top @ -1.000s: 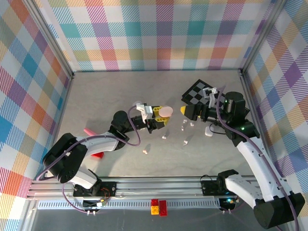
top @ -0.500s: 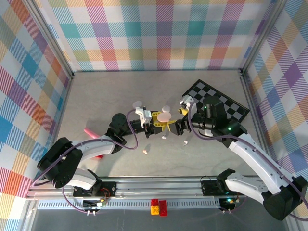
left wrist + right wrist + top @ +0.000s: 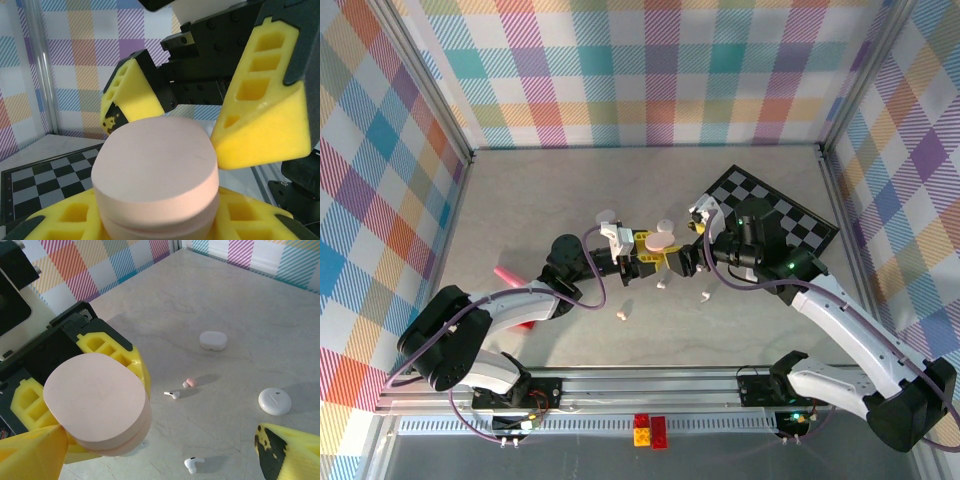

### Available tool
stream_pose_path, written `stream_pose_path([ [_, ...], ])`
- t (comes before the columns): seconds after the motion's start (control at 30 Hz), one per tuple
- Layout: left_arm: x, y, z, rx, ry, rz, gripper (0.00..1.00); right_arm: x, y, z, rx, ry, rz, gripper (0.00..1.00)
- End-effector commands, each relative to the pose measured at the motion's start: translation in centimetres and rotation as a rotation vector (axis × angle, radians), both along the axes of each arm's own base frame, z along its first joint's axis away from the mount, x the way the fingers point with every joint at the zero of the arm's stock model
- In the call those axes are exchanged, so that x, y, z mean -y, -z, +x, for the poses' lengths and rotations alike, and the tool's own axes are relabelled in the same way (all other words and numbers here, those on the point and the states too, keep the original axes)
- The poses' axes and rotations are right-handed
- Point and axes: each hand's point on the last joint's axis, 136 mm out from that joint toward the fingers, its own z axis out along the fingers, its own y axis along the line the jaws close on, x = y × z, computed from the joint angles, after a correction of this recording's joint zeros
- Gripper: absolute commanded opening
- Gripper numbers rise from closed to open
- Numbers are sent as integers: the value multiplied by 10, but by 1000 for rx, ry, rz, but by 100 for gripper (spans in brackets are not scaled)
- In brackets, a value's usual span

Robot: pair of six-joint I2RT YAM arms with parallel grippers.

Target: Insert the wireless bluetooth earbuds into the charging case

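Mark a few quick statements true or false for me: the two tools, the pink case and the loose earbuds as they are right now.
1. The left tool grips the pale pink oval plastic case. True.
2. The right tool is shut. False: its yellow foam fingers stand wide apart, close to the case.
3. The pink case's lid is flipped open. False: the lid sits down on the base, with only a thin seam between them.
4. Earbuds lie loose on the grey stone-look table. True: a tiny white stemmed earbud lies beside a pale pink earbud.
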Motion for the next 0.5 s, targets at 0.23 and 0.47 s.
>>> stream_pose_path([
  [0.23, -4, -8, -13, 57, 41, -17, 37, 6, -43, 23, 64, 137, 93, 94],
  [0.47, -14, -4, -5, 43, -1, -14, 37, 3, -47, 16, 69, 96, 110, 95],
])
